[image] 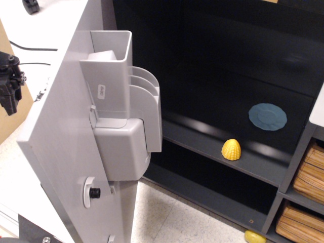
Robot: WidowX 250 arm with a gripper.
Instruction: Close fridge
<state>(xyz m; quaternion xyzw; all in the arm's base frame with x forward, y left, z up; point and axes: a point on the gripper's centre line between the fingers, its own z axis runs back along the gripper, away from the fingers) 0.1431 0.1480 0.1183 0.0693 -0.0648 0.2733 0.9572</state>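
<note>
**A:** Where does the tall dark-framed fridge (212, 76) with the black shelved interior stand?

**B:** It fills the right and centre of the view, its cavity open. Its large light-grey door (61, 116) is swung wide out to the left, so the inner face with the grey moulded bins (126, 111) shows.

**A:** And the black tool (10, 86)?

**B:** It sits at the far left edge, on the outer side of the door, near the door's free edge and apart from it. The door panel lies between the tool and the fridge's interior. Only part of the tool shows, so one cannot tell how far it is open or whether it has hold of anything.

**A:** Which way does the door point?

**B:** Its long axis runs upright, tilted in the view, and its free edge points toward the camera and left, away from the cabinet. The bins face right, toward the shelves.

**A:** What lies inside?

**B:** A small yellow ribbed dome-shaped object (231, 150) rests on the dark middle shelf (202, 134), and a round blue scalloped plate (267, 116) sits behind it to the right. Brown wood-grained boards or boxes fill the dark unit at the right edge, and another yellow object (254, 236) lies on the floor below.
</note>
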